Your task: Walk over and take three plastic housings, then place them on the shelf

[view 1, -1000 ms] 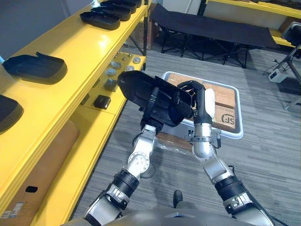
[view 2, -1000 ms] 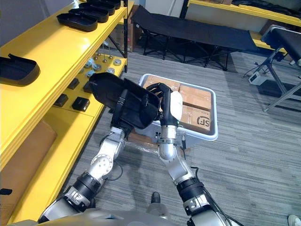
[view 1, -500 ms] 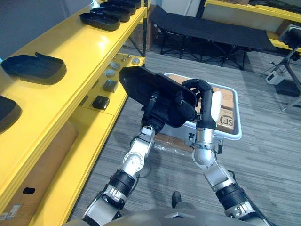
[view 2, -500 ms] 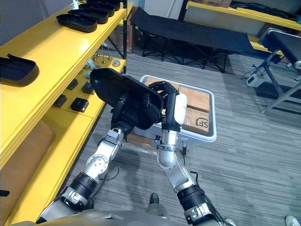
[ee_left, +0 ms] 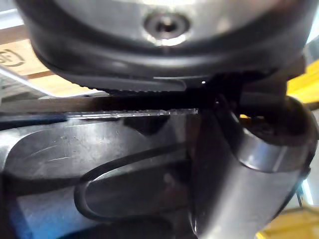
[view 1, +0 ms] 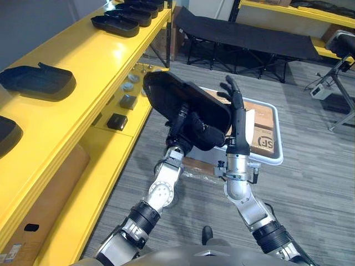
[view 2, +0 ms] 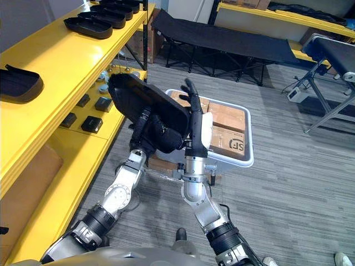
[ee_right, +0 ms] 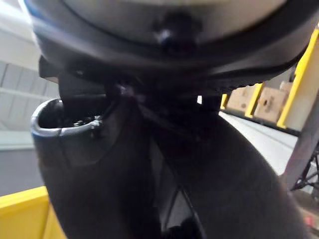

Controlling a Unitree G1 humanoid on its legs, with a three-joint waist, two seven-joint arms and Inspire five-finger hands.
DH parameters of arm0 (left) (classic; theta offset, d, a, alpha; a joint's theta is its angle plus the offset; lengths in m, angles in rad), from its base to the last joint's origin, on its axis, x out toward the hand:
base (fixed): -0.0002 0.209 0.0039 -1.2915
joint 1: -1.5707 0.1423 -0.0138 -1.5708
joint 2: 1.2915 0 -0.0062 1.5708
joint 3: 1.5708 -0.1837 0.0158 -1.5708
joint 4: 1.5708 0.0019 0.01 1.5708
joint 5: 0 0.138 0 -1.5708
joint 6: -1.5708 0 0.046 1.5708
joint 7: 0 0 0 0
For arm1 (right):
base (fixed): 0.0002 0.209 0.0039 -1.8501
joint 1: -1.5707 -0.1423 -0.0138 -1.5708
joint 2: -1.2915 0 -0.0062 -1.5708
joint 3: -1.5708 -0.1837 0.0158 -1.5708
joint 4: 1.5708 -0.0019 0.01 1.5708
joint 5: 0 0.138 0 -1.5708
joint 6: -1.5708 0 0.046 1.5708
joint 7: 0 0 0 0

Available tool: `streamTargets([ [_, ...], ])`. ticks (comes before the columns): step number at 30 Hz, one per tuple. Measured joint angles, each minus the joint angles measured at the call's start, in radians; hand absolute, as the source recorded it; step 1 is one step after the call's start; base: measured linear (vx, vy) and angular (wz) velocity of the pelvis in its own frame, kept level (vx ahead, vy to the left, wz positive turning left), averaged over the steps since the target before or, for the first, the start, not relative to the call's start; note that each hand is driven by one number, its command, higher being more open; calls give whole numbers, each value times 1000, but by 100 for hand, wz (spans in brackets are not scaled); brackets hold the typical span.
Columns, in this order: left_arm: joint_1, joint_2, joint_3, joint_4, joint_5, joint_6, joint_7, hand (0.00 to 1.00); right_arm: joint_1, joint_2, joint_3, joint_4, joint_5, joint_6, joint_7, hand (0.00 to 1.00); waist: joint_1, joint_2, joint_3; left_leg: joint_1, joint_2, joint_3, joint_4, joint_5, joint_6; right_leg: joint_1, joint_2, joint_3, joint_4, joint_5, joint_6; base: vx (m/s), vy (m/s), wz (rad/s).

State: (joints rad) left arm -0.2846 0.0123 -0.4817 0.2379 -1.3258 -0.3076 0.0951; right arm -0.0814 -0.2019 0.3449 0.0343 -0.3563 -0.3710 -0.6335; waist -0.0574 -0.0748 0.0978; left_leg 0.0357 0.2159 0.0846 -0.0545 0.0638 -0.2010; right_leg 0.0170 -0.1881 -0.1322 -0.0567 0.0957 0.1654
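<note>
1. Plastic housings (view 1: 39, 81), black and shallow, lie on the top board of the yellow shelf (view 1: 89, 66). Two sit toward the near end, and a row (view 1: 119, 25) sits at the far end by the front edge.
2. Folding cot (view 1: 249, 36), black, stands on the floor beyond the shelf's far end.
3. White tray (view 1: 272, 158) rests on the floor and holds cardboard boxes (view 1: 265, 124) packed side by side.
4. Held housing (view 1: 183, 100) is raised above the tray's near-left corner and tilted, with its high end toward the shelf.
5. Left hand (view 1: 194, 130) grips the held housing from below with fingers curled round it. The left wrist view adds the housing's glossy inner face (ee_left: 75, 149) pressed against the thumb (ee_left: 239, 169).
6. Right hand (view 2: 191, 111) stands upright with fingers straight and spread, holding nothing. It is just beside the held housing's edge, and contact cannot be told. The right wrist view adds a yellow frame (ee_right: 304, 74) past the fingers.
7. Small dark blocks (view 1: 117, 121) and round metal parts (view 1: 131, 83) sit on the shelf's lower board.
</note>
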Motion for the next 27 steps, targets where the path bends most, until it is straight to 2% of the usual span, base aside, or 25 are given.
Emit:
streamTargets([
  [4,20,-6,65,-121,331,2,157,0,10,3,-10,-31,76,46,77,100,0,6,-3,1,0,0,0,-1,-1,0,0,0,2,-1,-1,0,0,0],
  [7,32,-19,119,-159,520,7,247,0,33,12,-17,-50,119,71,120,100,-1,15,-8,3,0,0,-1,-1,-1,2,0,0,3,-2,-2,0,0,0],
  [10,63,-44,207,-181,793,11,395,0,81,23,-43,-72,180,89,145,100,-3,28,-16,5,0,0,-2,-2,-1,2,0,1,4,-3,-3,0,0,0],
  [12,92,-46,274,-206,981,30,505,0,123,33,-86,-78,224,107,152,100,-4,35,-20,6,0,0,-2,-4,-2,2,1,1,4,-3,-3,0,0,0],
  [15,101,-42,367,-245,1169,47,615,0,183,44,-162,-82,327,109,176,100,-2,35,-21,6,0,1,-3,-4,-2,1,1,2,4,-3,-3,0,0,0],
  [21,136,-15,386,-288,1384,79,642,0,239,50,-191,-122,424,106,298,100,-7,39,-24,8,0,13,-2,-5,-3,-7,1,14,3,-3,-3,0,0,-5],
  [24,153,-13,379,-288,1413,97,633,0,257,54,-191,-127,451,99,331,100,-8,40,-24,7,0,24,-2,-6,-3,-17,2,27,3,-2,-2,-2,2,-12],
  [27,206,-1,379,-288,1412,96,600,0,309,82,-212,-126,451,104,339,100,-28,41,-24,7,0,28,-2,-9,-3,-19,2,30,3,-2,-2,3,2,-1],
])
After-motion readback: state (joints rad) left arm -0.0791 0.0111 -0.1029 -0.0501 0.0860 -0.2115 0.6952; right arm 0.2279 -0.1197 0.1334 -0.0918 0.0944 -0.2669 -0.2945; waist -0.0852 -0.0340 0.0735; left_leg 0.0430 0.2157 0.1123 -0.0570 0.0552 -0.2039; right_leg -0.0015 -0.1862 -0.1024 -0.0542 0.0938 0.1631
